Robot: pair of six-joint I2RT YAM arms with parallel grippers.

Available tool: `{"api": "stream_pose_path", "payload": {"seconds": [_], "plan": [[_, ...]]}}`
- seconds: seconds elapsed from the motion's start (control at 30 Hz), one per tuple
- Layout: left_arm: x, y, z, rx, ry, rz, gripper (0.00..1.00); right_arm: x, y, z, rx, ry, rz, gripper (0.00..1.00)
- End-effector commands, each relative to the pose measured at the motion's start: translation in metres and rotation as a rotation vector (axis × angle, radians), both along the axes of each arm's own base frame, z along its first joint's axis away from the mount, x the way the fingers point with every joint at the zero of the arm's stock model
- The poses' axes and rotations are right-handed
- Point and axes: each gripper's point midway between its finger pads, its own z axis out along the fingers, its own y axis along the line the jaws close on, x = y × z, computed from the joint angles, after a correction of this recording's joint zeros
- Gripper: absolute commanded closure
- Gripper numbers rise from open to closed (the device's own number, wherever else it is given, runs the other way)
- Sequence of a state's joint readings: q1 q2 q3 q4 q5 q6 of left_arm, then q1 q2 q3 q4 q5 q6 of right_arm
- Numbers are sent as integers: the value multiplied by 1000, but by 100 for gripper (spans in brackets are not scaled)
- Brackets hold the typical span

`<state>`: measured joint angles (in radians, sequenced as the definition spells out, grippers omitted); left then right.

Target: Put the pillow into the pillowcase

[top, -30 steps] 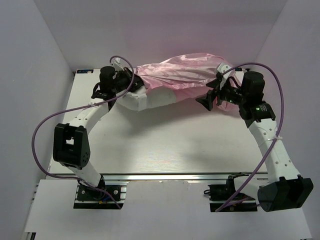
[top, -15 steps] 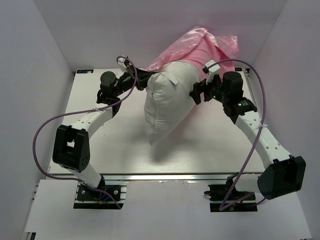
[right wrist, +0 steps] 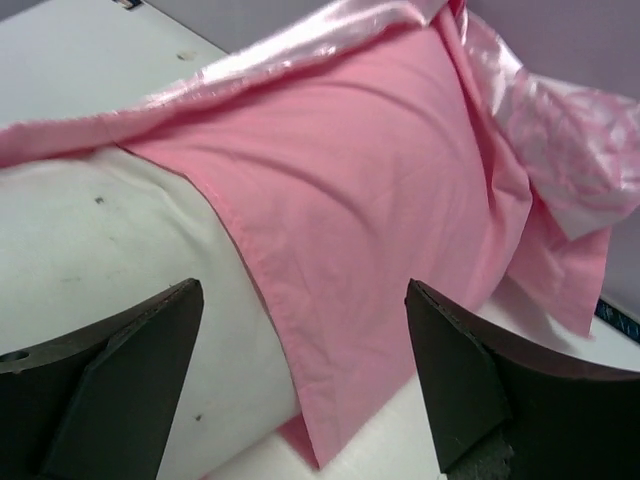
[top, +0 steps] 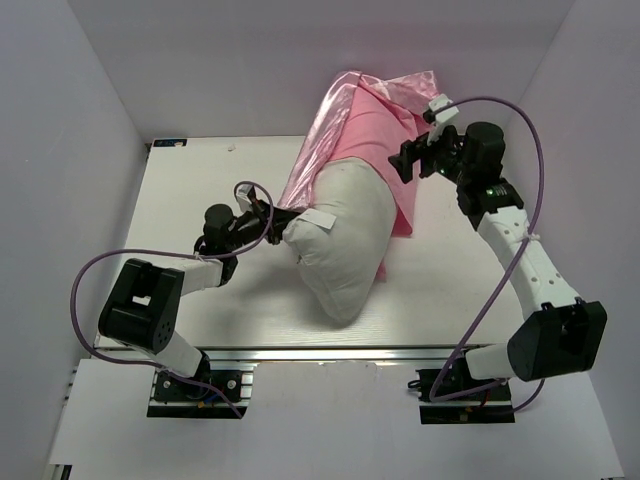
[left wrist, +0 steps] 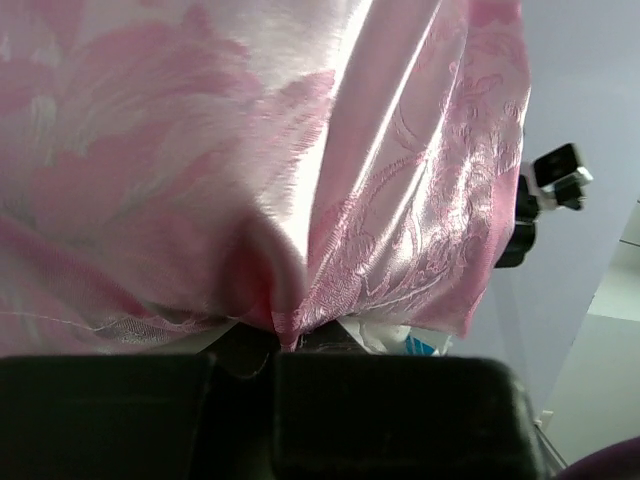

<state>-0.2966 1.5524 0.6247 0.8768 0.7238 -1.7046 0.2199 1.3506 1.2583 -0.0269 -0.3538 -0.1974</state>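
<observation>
The left gripper [top: 277, 222] pinches the pillowcase [top: 372, 112] half over the pillow [top: 345, 245]; the right gripper [top: 406, 166] hangs spread wide

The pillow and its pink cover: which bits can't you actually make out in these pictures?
- Top view: the pillow's far end, covered by the pillowcase; how deep it sits is unclear.
- Left wrist view: the pillowcase fills the picture, hiding the pillow and the left gripper's fingertips, shut on the fabric.
- Right wrist view: the pillow's uncovered end, cut off by the left edge, beside the open right gripper.
</observation>
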Motion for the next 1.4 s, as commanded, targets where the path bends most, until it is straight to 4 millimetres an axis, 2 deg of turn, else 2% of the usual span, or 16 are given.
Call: {"api": "stream_pose_path", "payload": {"seconds": [0.0,0.1,0.3,0.4,0.43,0.5,0.53,0.7,0.9,0.97,1.07,1.17,1.2,1.27,1.3,1.37], "plan": [[-9,3,22,-22,-142,-3,100,4,23,25,-5,-64,144,13],[-8,2,23,-11,-153,-2,100,7,41,1,-28,-6,211,14],[-2,-1,27,11,-171,-20,100,15,68,-15,-117,-39,253,12],[2,-4,32,17,-180,-33,100,36,83,-16,-144,-53,237,12],[3,-5,33,19,-186,-36,100,40,85,-26,-155,-34,229,12],[6,-6,39,20,-201,-39,100,53,88,-18,-171,-60,197,12],[6,-6,39,23,-200,-40,100,61,91,-27,-183,-44,185,13],[9,-7,41,30,-207,-41,100,96,79,-23,-223,-98,46,18],[9,-7,36,38,-200,-48,100,118,72,-43,-304,-104,2,26],[10,-7,37,40,-200,-50,100,118,74,-47,-320,-107,18,33],[14,-6,37,44,-200,-45,100,113,79,-46,-312,-110,45,70],[20,-2,38,67,-200,-30,99,91,89,-27,-264,-140,130,94],[25,3,41,100,-210,-9,93,74,95,-8,-224,-167,191,100],[34,12,41,193,-271,21,80,53,100,-2,-190,-158,238,100],[44,25,50,255,-251,66,68,39,102,14,-149,-165,253,100],[56,43,59,384,-285,130,60,27,104,20,-104,-144,263,100]]}}
